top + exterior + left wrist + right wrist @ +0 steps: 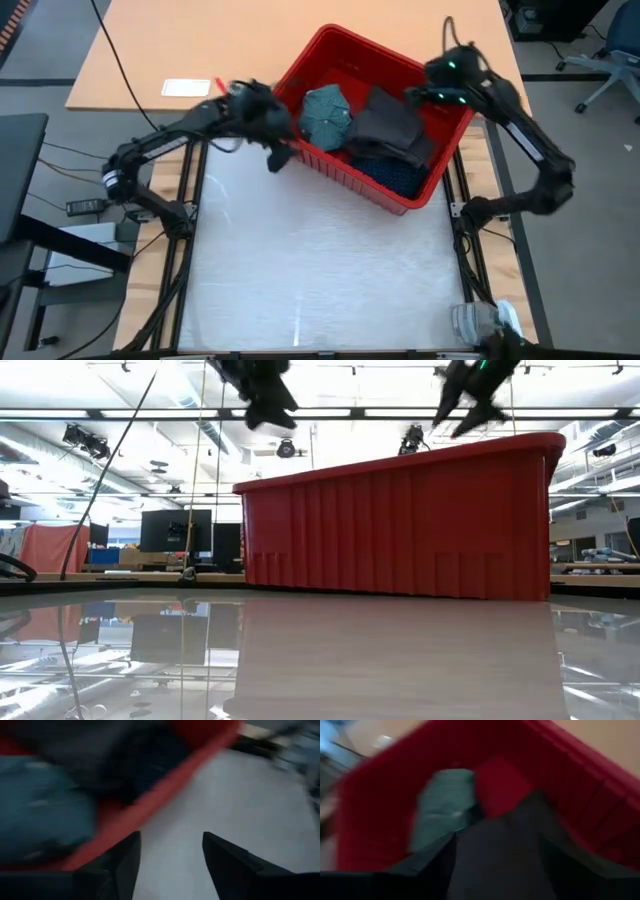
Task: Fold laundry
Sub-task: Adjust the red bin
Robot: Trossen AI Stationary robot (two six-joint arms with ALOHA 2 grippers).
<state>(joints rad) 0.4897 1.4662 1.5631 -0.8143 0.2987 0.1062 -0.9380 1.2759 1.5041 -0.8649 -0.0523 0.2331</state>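
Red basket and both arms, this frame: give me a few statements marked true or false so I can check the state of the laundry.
1. All the laundry lies inside the red basket. True.
2. The teal shirt is spread flat on the table. False: it sits bunched in the basket.
3. The left gripper is open over bare table beside the basket, holding nothing. True.
4. The right gripper is lifting the charcoal piece clear of the basket. False: its fingers are open above the piece, which lies in the basket.
5. A navy dotted piece shows under the charcoal one. True.
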